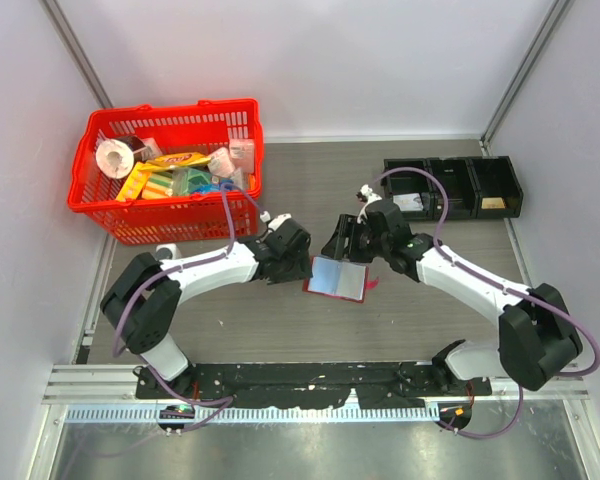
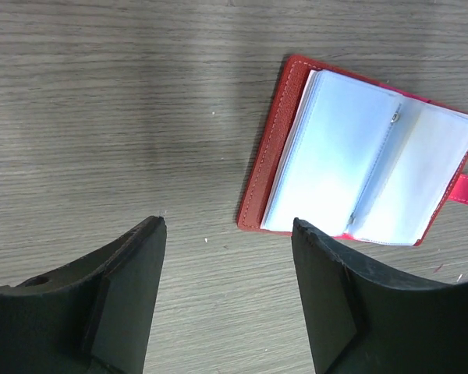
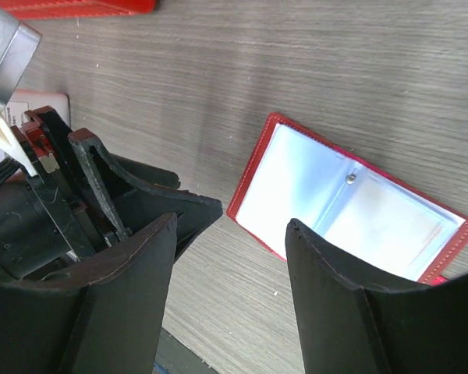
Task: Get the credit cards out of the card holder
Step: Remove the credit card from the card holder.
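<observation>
- Two claws, both spread: my left gripper (image 1: 292, 264) (image 2: 228, 226) and right gripper (image 1: 346, 241) (image 3: 231, 223) pinch nothing.
- I see the small red folding card holder (image 1: 337, 279) (image 2: 274, 148) (image 3: 253, 167) lying open, pale blue pockets (image 2: 335, 156) up, near the middle of the wood-grain bench (image 1: 280, 330), between the claws.
- I cannot tell whether cards sit in the pockets.

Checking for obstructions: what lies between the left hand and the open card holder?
Nothing: in the left wrist view, only bare table separates the left hand from the card holder.
</observation>
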